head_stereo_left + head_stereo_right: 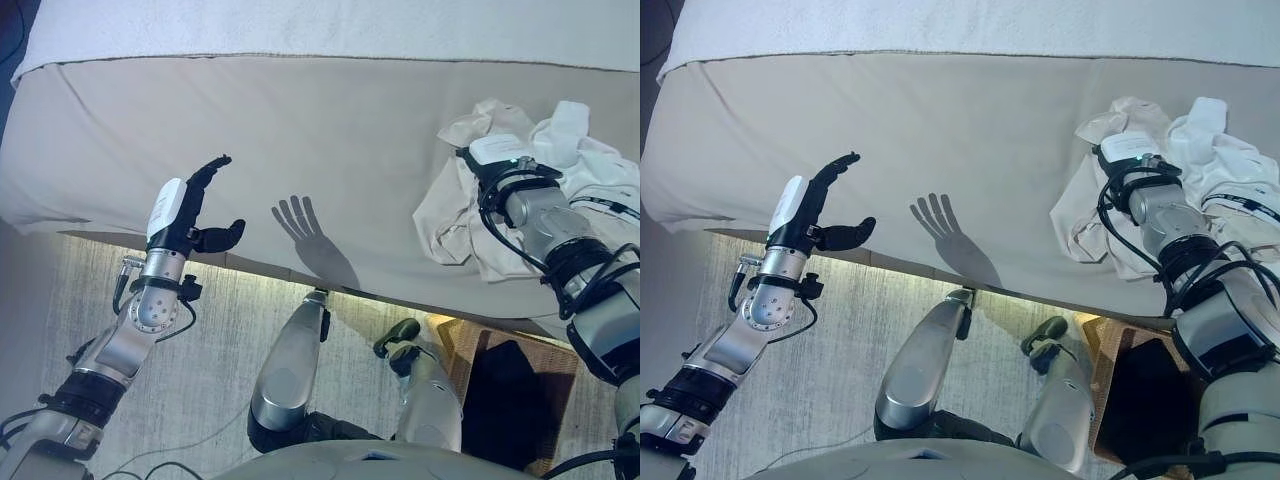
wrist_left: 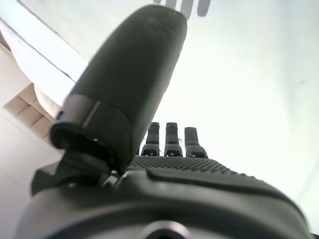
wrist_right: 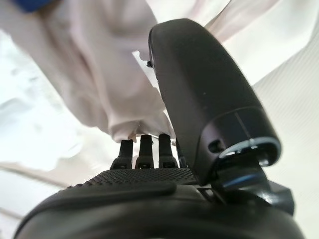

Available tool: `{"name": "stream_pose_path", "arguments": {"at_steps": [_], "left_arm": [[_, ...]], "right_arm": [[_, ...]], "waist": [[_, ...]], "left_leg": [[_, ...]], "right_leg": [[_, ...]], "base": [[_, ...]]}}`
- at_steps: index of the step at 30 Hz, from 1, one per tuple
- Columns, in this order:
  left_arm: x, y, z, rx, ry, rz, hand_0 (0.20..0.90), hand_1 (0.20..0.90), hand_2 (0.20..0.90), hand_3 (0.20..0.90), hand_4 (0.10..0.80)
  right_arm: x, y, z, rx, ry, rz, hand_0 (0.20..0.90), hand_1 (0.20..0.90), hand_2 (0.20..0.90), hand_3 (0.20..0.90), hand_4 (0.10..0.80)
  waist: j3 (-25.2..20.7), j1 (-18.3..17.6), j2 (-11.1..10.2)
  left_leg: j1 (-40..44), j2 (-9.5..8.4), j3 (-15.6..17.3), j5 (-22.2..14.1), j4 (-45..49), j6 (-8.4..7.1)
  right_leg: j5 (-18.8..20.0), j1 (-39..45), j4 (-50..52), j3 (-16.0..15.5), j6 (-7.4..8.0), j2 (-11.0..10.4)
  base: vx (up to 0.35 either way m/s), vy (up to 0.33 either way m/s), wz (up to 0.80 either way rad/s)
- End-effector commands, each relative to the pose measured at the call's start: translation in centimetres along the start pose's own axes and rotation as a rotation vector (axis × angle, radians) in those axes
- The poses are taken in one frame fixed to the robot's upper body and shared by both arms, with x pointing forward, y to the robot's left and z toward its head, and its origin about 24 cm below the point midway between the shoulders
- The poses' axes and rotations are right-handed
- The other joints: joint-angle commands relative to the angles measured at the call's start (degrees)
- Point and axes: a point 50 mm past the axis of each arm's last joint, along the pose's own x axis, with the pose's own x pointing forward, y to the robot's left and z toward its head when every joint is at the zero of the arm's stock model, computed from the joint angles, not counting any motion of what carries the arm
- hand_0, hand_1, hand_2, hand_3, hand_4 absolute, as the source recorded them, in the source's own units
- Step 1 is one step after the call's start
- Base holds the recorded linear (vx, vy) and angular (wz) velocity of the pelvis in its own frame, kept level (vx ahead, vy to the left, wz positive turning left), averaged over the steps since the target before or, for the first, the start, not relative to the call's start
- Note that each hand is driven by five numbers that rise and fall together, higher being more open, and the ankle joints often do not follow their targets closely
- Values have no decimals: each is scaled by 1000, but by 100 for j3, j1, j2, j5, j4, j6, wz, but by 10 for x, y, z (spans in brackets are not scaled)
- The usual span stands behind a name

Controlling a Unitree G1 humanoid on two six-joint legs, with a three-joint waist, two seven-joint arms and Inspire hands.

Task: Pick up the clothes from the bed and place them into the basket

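Observation:
A crumpled pile of cream and white clothes [image 1: 450, 215] lies on the beige bed [image 1: 330, 130] near its right front edge. My right hand [image 1: 500, 155] rests on top of the pile and reaches into its folds; in the right wrist view the cloth [image 3: 89, 74] drapes over the front of the hand [image 3: 149, 177]. My left hand [image 1: 185, 215] hovers over the bed's front left edge, open, with straight fingers and nothing in it; it also shows in the left wrist view [image 2: 189, 174]. A wicker basket [image 1: 460, 350] stands on the floor below the clothes.
A dark garment [image 1: 505, 395] lies inside the basket. A white cover [image 1: 300, 25] runs along the far side of the bed. A pale rug [image 1: 220, 330] spreads over the floor in front of the bed.

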Motion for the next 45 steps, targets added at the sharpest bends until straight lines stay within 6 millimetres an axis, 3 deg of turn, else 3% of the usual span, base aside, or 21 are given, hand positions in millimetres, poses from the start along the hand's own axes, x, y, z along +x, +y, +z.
{"name": "stream_pose_path", "arguments": {"at_steps": [1, 9, 13, 14, 15, 16, 17, 18, 31, 34, 35, 37, 38, 45], "left_arm": [[10, 22, 35, -25, -198, 129, 900, 900, 900, 900, 800], [12, 23, 43, -30, -229, 152, 900, 900, 900, 900, 800], [13, 22, 44, -24, -235, 151, 900, 900, 900, 900, 800], [13, 22, 44, -22, -236, 151, 900, 900, 900, 900, 800], [13, 22, 43, -21, -237, 152, 900, 900, 900, 900, 800], [13, 23, 44, -21, -237, 153, 900, 900, 900, 900, 800], [13, 23, 44, -22, -236, 155, 900, 900, 900, 900, 800], [13, 23, 44, -22, -237, 155, 900, 900, 900, 900, 800], [8, 26, 37, -37, -198, 176, 900, 900, 900, 900, 800], [7, 27, 35, -38, -189, 183, 900, 900, 900, 900, 800], [7, 28, 35, -37, -189, 186, 900, 900, 900, 900, 800], [6, 30, 33, -36, -176, 187, 900, 900, 900, 900, 800], [6, 30, 33, -36, -175, 187, 900, 900, 900, 900, 800], [-7, 27, 18, -20, -110, 152, 900, 900, 900, 900, 800]], "right_arm": [[4, -59, -10, -70, 24, -129, 900, 900, 900, 900, 800], [7, -28, -25, -36, 165, 76, 900, 900, 900, 900, 800], [6, -23, -31, -14, 203, 109, 900, 900, 900, 900, 800], [6, -21, -34, -14, 215, 119, 858, 858, 858, 851, 751], [5, -21, -35, -12, 220, 124, 634, 634, 634, 590, 490], [5, -21, -36, -9, 224, 124, 505, 505, 505, 439, 339], [5, -21, -38, -1, 228, 120, 444, 444, 444, 367, 267], [5, -21, -38, 0, 228, 120, 300, 300, 300, 200, 100], [-2, -45, -37, 127, 110, -122, 300, 300, 300, 200, 100], [-5, -51, -38, 172, 92, -168, 300, 300, 300, 200, 100], [-6, -53, -39, 185, 90, -180, 300, 300, 300, 200, 100], [-9, -59, -40, 220, 77, -221, 300, 300, 300, 200, 100], [-10, -59, -41, 226, 76, -227, 300, 300, 300, 200, 100], [-25, -73, -40, 395, -22, -360, 300, 300, 300, 200, 100]], "waist": [[-111, 80, 139], [-111, 108, 229], [-111, 119, 226], [-111, 119, 219], [-111, 117, 214], [-111, 111, 210], [-111, 101, 205], [-111, 100, 204], [-111, -204, 88], [-111, -255, 51], [-111, -264, 42], [-115, -291, -8], [-111, -293, -10], [-670, -372, -245]], "left_leg": [[-362, 155, -261, -372, 508, -179], [-743, 138, -218, -282, 438, -108], [-778, 140, -192, -245, 373, -102], [-774, 147, -183, -250, 363, -101], [-773, 149, -173, -252, 357, -99], [-776, 149, -162, -255, 362, -97], [-777, 154, -150, -255, 364, -97], [-778, 155, -148, -256, 366, -96], [-85, 317, 1, -440, 503, -149], [179, 359, 47, -427, 414, -178], [188, 362, 107, -268, 338, -136], [595, 394, 117, -385, 196, -217], [579, 394, 177, -251, 154, -173], [1296, 522, 296, -280, -224, -265]], "right_leg": [[354, -303, 35, 320, 215, -43], [412, -807, 186, 363, 274, -126], [447, -870, 178, 355, 302, -136], [453, -879, 177, 356, 311, -142], [455, -885, 172, 358, 315, -142], [459, -891, 168, 361, 315, -139], [463, -893, 162, 368, 313, -135], [464, -895, 161, 369, 313, -135], [421, -234, 7, 496, 253, -53], [443, 33, -133, 502, 260, -22], [594, 72, -256, 409, 189, -25], [489, 469, -422, 477, 277, 33], [617, 478, -499, 392, 210, 18], [659, 1293, -1101, 315, 248, 169]], "base": [[-20, 41, 5], [0, 0, 0], [0, 0, 0], [0, 0, 0], [0, 0, 0], [0, 0, 0], [0, 0, 0], [0, 0, 0], [8, 19, -6], [-18, 30, -7], [-51, 51, -9], [26, 28, -14], [30, 19, -9], [88, 14, -6]]}}
